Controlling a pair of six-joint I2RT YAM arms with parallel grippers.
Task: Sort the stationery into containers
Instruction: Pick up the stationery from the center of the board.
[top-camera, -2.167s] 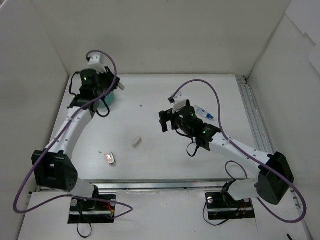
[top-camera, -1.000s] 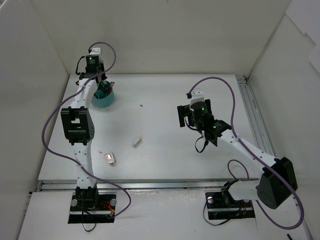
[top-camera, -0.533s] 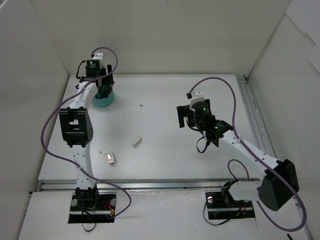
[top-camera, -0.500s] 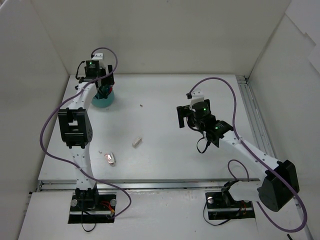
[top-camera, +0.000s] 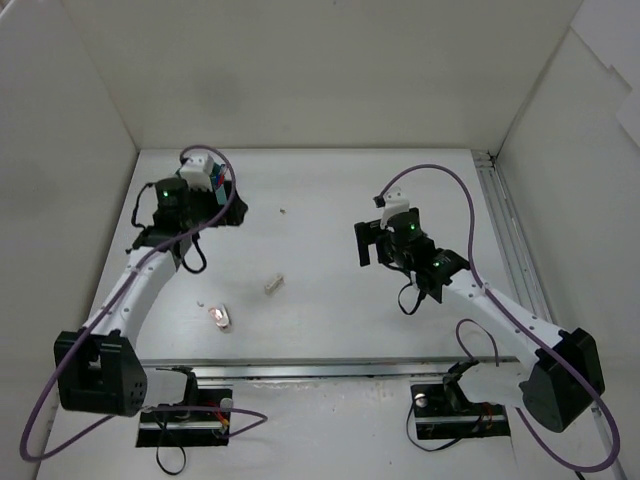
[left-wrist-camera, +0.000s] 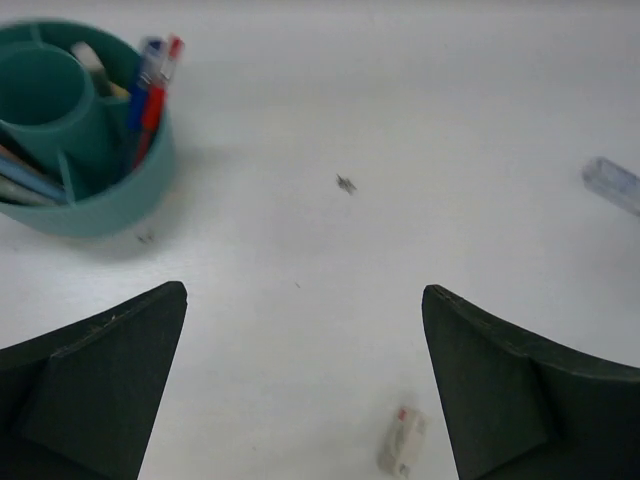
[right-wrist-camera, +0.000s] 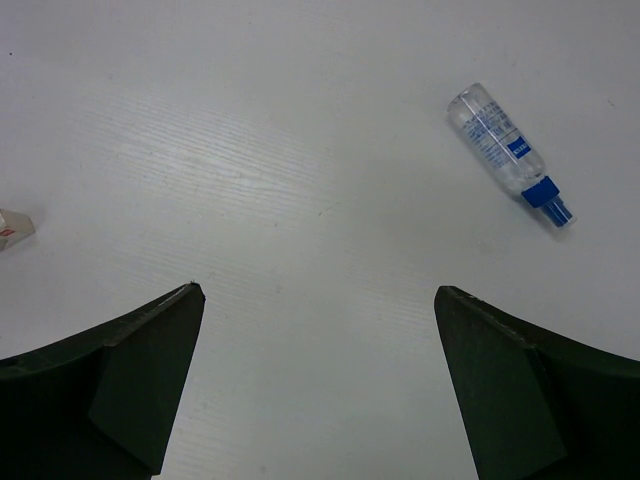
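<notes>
**Left wrist:** left end effector (left-wrist-camera: 305, 292) was spread wide with nothing between the fingers, hanging above the surface (left-wrist-camera: 330, 90). Teal cup (left-wrist-camera: 112, 205) stood upright at top left of frame, well apart from the fingers. Red and blue pens (left-wrist-camera: 150, 95) leaned in its right-hand outer compartment. Grey pens (left-wrist-camera: 22, 182) sat in an outer compartment on the left, and a pale stick (left-wrist-camera: 92, 62) in one at the far side. Eraser (left-wrist-camera: 402, 442) with a red mark lay loose on the surface at the bottom edge, nearer the right finger but not touching it. A blurred clear piece (left-wrist-camera: 612, 186) was cut off by the right edge; couldn't tell what it was.

**Right wrist:** right end effector (right-wrist-camera: 320, 292) was also spread wide and empty. Blue-white tube (right-wrist-camera: 498, 140) lay flat on the surface at upper right, blue cap pointing lower right, well apart from the fingers. A white block (right-wrist-camera: 12, 230) was cut off by the left edge.

**Top:** left arm (top-camera: 130, 290) reached to the far left and covered most of the cup. Right arm (top-camera: 490, 305) reached toward the middle. A beige block (top-camera: 272, 284) lay between the two arms. A pinkish-white piece (top-camera: 219, 318) lay nearer the front, to its left.
</notes>
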